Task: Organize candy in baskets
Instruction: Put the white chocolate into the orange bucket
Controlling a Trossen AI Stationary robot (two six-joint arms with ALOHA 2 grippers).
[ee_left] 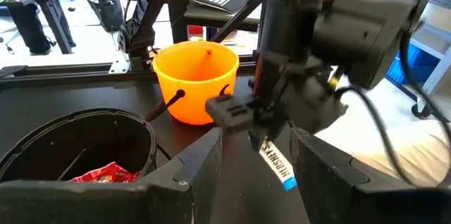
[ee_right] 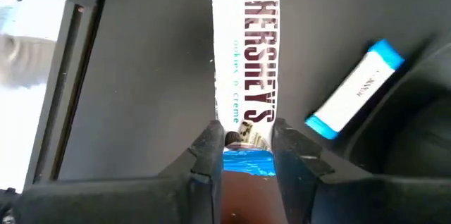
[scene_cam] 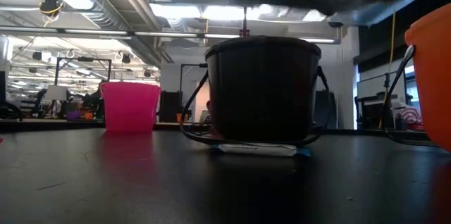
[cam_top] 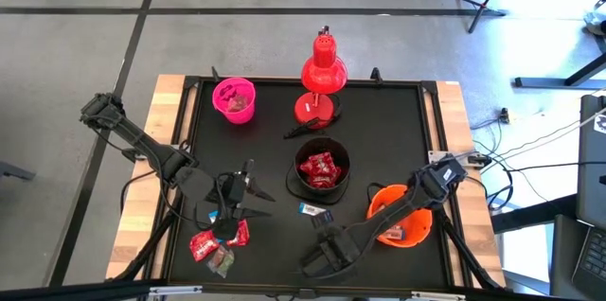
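One white-and-blue candy [ee_right: 244,69] pinched in right tool [ee_right: 244,146] (fingers closed), second candy [ee_right: 356,90] beside

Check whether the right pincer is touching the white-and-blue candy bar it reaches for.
Touching. In the right wrist view, the right pincer has both fingers pressed against the sides of the white-and-blue candy bar, pinching its end.

The white-and-blue candy wrapper [ee_right: 245,69] carries the word "HERSHEY'S" in dark letters and, smaller beside it, "'n' creme". Other print is too small to read.
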